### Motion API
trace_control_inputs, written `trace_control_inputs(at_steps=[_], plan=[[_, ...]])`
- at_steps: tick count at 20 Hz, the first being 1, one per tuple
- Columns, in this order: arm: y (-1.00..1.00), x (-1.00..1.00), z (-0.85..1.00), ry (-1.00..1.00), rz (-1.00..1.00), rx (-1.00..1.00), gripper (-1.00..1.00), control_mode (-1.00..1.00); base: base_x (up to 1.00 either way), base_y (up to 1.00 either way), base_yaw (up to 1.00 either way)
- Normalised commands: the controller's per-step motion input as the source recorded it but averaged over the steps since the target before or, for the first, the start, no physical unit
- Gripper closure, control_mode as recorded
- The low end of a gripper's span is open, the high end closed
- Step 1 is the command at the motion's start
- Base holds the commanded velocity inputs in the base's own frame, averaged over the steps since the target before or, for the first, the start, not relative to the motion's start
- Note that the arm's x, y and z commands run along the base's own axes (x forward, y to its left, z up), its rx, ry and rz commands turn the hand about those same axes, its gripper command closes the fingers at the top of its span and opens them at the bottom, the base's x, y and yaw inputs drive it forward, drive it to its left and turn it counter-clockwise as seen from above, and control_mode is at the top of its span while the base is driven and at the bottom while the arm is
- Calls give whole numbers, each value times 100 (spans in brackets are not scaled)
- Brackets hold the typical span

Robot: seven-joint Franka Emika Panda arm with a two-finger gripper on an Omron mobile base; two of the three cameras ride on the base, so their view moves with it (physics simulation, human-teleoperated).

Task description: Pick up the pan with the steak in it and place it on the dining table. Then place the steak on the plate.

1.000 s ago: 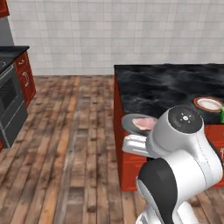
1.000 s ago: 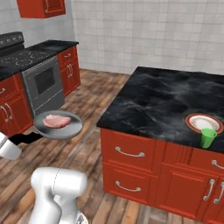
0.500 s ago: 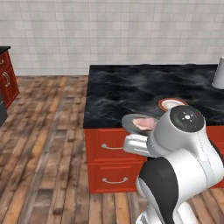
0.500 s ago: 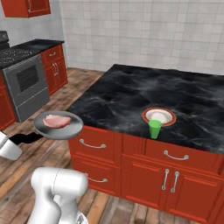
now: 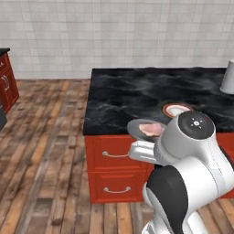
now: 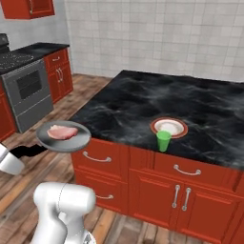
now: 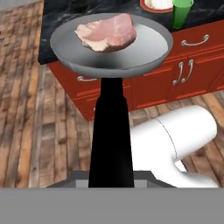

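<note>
**Inspector A:** We find the pan (image 6: 63, 136) held off the floor by its black handle, level, just short of the near corner of the dining table (image 6: 143, 107). In the hand view the handle runs straight down to the bottom edge, where the gripper (image 7: 111, 181) is clamped on it; the fingertips themselves are hidden behind the handle.

**Inspector B:** We agree. The steak (image 7: 106, 31) lies flat in the pan, near the middle of the bowl and a little toward its far side. In the left base view we see the pan's rim (image 5: 137, 126) over the table's front edge, with the arm's white body covering part of it.

**Inspector A:** We can tell from these views that the pan's underside does not touch the marble top; in the right base view it hangs beside the corner, above the red drawer fronts (image 6: 102, 162).

**Inspector B:** We note the plate (image 6: 168, 127) resting on the table near its front edge, well apart from the pan. A green cup (image 6: 163, 141) stands upright just in front of the plate, at the table's edge.

**Inspector A:** We also record a pale cylindrical vessel (image 5: 228, 77) on the far right of the table top, and a stove (image 6: 24, 86) against the left wall.
</note>
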Motion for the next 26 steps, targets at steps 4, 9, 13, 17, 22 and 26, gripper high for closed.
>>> trace_control_inputs(at_steps=[4, 9, 13, 17, 22, 26], plan=[[0, 0, 0, 0, 0, 0, 100, 100, 67, -35, 1], [0, 0, 0, 0, 0, 0, 100, 100, 64, -38, 2], [0, 0, 0, 0, 0, 0, 100, 100, 36, -38, 4], [0, 0, 0, 0, 0, 0, 100, 100, 2, -43, 3], [0, 0, 0, 0, 0, 0, 100, 100, 0, -38, 1], [0, 0, 0, 0, 0, 0, 100, 100, 17, -6, 0]])
